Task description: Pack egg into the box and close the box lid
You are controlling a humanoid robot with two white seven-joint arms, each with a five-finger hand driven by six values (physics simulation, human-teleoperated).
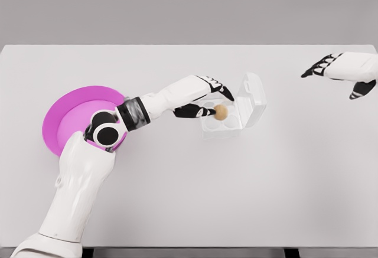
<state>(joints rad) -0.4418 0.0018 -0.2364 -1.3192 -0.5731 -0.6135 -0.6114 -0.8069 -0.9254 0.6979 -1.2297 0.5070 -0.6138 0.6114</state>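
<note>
Nearest to the camera, the left arm point(77, 193) comes in from the lower left corner and rises over the white table point(189, 199); its white upper part ends at a round black and white joint, and from there the forearm turns to the right, across the table. Under this joint lies a magenta bowl point(65, 113), round with raised sides, partly hidden by the arm; nothing shows on the part of it that is visible. Further on, the left hand point(207, 95) reaches to the clear plastic box point(233, 113) near the middle of the table; its dark fingers are drawn together around the egg point(220, 112), with the thumb below and the other fingers point(221, 90) curved over from above, so the hand is closed on the egg in a pinch. The egg is small, round and tan; it is held just over the front left part of the box tray, and I cannot tell for sure if it already touches a cup or is just above it, because the plastic is transparent and pale. The lid point(255, 97) of the box stands open, tilted back to the right of the tray. Farthest, at the upper right edge, the right hand point(336, 72) hovers above the table, well apart from the box; its fingers are loosely spread and it holds nothing.
</note>
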